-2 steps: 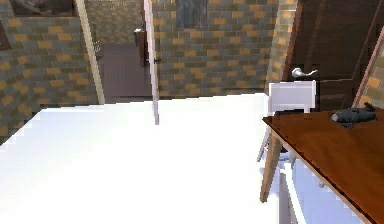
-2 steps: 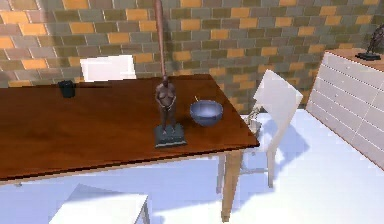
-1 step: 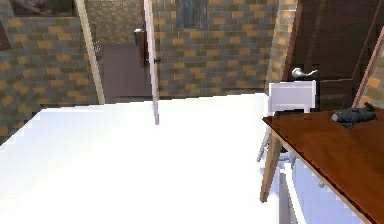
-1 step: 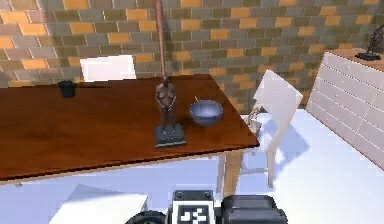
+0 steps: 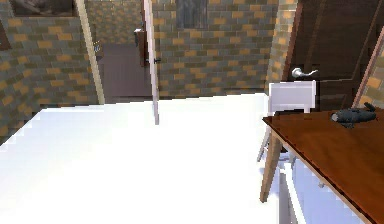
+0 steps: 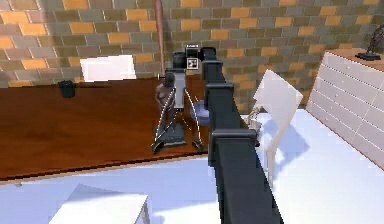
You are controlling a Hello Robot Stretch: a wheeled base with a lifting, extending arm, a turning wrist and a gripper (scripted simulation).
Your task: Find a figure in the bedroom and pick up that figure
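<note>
Over the brown table, the arm reaches out so the gripper stands at a small grey shape (perhaps the figure, too blurred to confirm), likely placed for a grasp; whether it holds anything cannot be told.

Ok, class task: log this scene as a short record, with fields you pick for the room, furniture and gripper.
Walls: brick
Table: wooden table, dark cup on it
Seating: white chair beyond the table, second chair at its end
Door: dark door with a handle
Arm: arm reaching over the table
Gripper: gripper seen against the tabletop; cannot tell whether it holds anything
</note>
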